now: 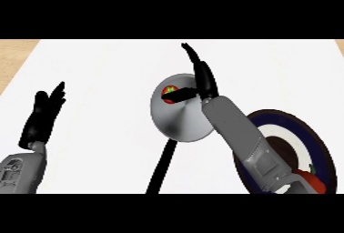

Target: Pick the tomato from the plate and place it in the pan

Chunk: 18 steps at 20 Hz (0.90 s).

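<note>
- Flat white surface [101,68].
- Round navy plate [319,139], white ring inside, at right.
- Smooth grey round pan [181,123], thin black handle, at centre.
- Right robot hand [205,83] above pan: fingers straight, thumb across tomato.
- Left robot hand [43,113] open, upright, at left.
- Red, green-flecked tomato [169,90] inside pan's upper rim.

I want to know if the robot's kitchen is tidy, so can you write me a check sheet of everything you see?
Surface: white counter.
Job's things: the tomato lies in the grey pan; the dark blue plate sits at the right.
Clutter: a red thing at the plate's lower rim, partly hidden by the arm; cannot tell what it is.
Robot hands: the right robot hand is open over the pan, thumb by the tomato; the left robot hand is open, resting at the left, fingers up.
Cables: nothing seen.
Surroundings: a wood strip past the counter's top left corner.
</note>
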Available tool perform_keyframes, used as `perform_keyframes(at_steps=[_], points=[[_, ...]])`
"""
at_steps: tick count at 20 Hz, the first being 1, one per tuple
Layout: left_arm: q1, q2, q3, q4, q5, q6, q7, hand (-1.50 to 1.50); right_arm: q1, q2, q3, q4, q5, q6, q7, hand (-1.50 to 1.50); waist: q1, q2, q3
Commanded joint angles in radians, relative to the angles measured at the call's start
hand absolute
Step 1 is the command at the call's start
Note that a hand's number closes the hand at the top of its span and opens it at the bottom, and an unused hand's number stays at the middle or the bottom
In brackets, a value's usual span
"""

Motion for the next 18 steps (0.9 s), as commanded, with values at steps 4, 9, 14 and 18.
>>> perform_keyframes(at_steps=[4, 9, 14, 18], points=[[0.075, 0.008, 0.03, -0.015, -0.005, 0.023, -0.013, 0.0, -0.043, -0.063, -0.134, 0.087, -0.062, 0.019, -0.057, -1.5, -0.069, -0.013, -0.001], [0.06, 0.04, 0.058, -0.051, 0.025, -0.011, 0.033, 0.0, 0.027, -0.212, -0.182, 0.036, -0.089, 0.171, -0.105, -1.5, -0.095, -0.02, -0.001], [0.076, 0.044, 0.08, -0.02, 0.025, -0.006, -0.003, 0.0, 0.087, -0.361, -0.231, -0.034, -0.124, 0.33, -0.084, -1.5, -0.103, -0.023, -0.002], [0.114, -0.029, 0.034, -0.055, -0.017, 0.052, -0.006, 0.0, 0.19, -0.446, -0.245, -0.078, -0.129, 0.469, -0.132, -1.5, -0.104, -0.024, -0.002]])
